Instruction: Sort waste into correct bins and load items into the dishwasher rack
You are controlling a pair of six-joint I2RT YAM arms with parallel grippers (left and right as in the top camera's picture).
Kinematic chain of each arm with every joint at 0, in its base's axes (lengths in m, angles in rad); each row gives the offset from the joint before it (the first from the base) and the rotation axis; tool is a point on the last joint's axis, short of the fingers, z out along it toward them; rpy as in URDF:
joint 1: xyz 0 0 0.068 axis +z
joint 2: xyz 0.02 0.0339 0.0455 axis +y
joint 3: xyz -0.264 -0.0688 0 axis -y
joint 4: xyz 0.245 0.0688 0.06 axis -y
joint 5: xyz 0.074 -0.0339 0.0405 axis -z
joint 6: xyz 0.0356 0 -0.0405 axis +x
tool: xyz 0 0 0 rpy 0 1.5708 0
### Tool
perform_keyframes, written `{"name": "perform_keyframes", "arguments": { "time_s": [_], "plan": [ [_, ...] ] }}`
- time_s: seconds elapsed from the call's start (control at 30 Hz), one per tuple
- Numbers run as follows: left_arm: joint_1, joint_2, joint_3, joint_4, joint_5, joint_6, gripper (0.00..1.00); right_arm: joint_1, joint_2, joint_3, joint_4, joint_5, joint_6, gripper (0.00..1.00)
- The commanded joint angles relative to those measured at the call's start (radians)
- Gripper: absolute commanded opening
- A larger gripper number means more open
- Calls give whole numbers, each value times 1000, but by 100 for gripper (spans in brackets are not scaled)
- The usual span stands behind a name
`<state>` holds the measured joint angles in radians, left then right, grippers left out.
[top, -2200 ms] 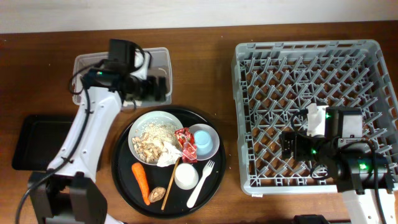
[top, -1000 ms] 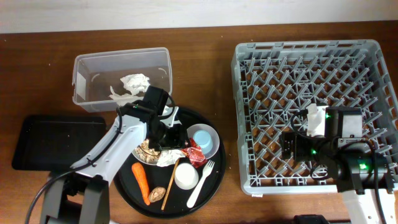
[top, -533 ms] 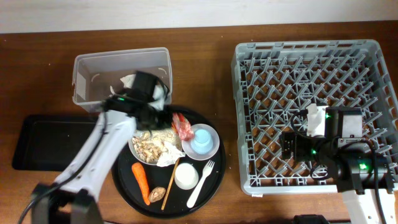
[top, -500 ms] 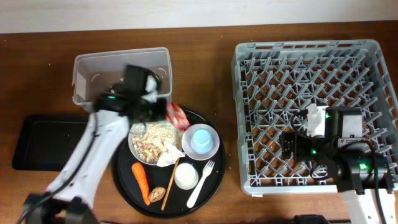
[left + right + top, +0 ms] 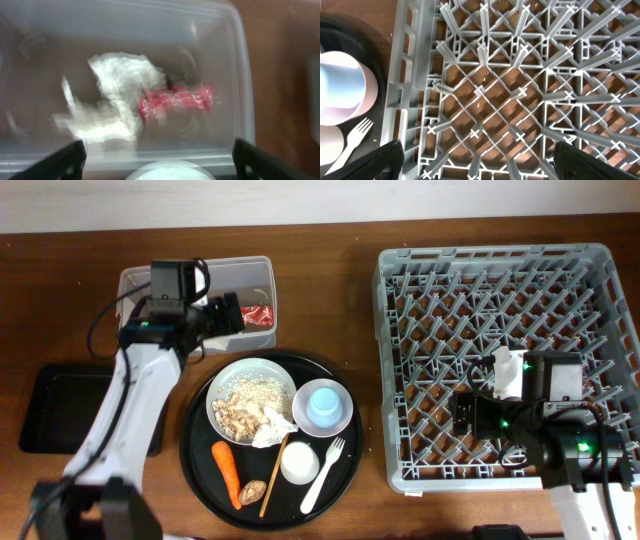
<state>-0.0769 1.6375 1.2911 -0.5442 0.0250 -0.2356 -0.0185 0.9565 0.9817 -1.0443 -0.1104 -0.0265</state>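
Left gripper (image 5: 232,316) hovers over the clear tub (image 5: 135,280), just beyond the far-left edge of the round black tray (image 5: 197,465); fingers spread wide, nothing between them; below it the red wrapper (image 5: 176,98) lies on the tub floor, right up against a crumpled napkin (image 5: 117,92); on the tray sit the wide bowl (image 5: 225,376) of grainy food (image 5: 250,402), a carrot (image 5: 226,470), a fork (image 5: 325,470), a stick (image 5: 274,477); right of the tray, the right gripper (image 5: 460,416) hangs over the grey rack (image 5: 400,330), fingers wide apart, empty; the shallow black bin (image 5: 50,410) lies left of the tray.
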Motion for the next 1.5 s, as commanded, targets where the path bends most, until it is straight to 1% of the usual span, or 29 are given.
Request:
{"name": "perform_keyframes", "arguments": {
  "time_s": [0.0,0.03,0.07,0.13,0.2,0.27,0.3,0.33,0.4,0.47,0.53,0.57,0.6,0.63,0.67,0.73,0.83,0.9,0.93,0.97,1.03,1.07,1.1,1.2,1.33,1.37,1.4,1.43,1.47],
  "plan": [
    [-38,-125,10,-275,223,5,89,5,-1,17,1,-10,1,98],
    [-68,-120,-2,-378,223,5,89,5,-1,17,1,-10,1,98],
    [-104,-112,-33,-426,223,5,89,5,-1,17,0,-10,1,98],
    [-156,-110,-126,-408,222,4,89,5,-1,17,0,-10,1,98],
    [-195,-110,-251,-335,222,-45,89,5,-1,17,0,-10,2,98],
    [-211,-110,-360,-203,223,-74,89,5,-1,17,0,-10,8,98],
    [-211,-110,-409,-130,222,-107,83,5,-1,17,0,-10,8,98],
    [-211,-110,-441,-79,222,-114,82,5,-1,17,0,-10,8,98],
    [-211,-110,-475,-40,223,-116,63,5,-1,17,0,-10,8,98],
    [-218,-110,-477,-31,223,-116,59,5,-1,17,0,-10,8,98],
    [-246,-110,-477,-12,222,-116,33,5,-1,17,0,-10,8,98],
    [-254,-110,-477,-5,222,-116,30,5,-1,17,0,-10,8,98],
    [-255,-110,-477,3,222,-116,24,5,-1,17,0,-10,8,98],
    [-255,-110,-477,8,222,-116,11,5,-1,17,0,-10,8,98],
    [-255,-110,-477,10,222,-116,4,5,-1,17,0,-10,8,98],
    [-254,-110,-466,13,205,-115,1,5,-1,17,0,-10,8,99],
    [-254,-138,-396,-33,188,-108,1,5,-1,17,0,-10,8,98],
    [-254,-175,-319,-98,186,-108,1,5,-1,17,0,-10,8,98],
    [-254,-196,-264,-144,157,-108,1,5,-1,17,0,-10,8,98],
    [-254,-225,-180,-198,71,-108,1,5,-1,17,0,-10,8,98],
    [-253,-241,-100,-200,-52,-95,1,5,-1,17,0,-10,8,98],
    [-248,-241,-73,-182,-103,-84,1,5,-1,17,0,-10,8,98],
    [-227,-241,-62,-114,-157,-84,1,5,-1,17,0,-10,8,98],
    [-116,-184,-62,93,-161,-85,1,5,-1,17,0,-10,8,98],
    [-71,-9,-62,220,-152,-85,2,5,-1,17,0,-10,8,98],
    [-71,27,-62,231,-140,-85,18,5,-1,17,0,-10,8,98],
    [-71,71,-62,237,-107,-85,47,5,-1,17,0,-10,8,98],
    [-71,99,-62,237,-63,-85,68,5,-1,17,0,-10,8,98],
    [-71,101,-62,237,-45,-85,83,5,-1,17,0,-10,8,98]
  ]
}}
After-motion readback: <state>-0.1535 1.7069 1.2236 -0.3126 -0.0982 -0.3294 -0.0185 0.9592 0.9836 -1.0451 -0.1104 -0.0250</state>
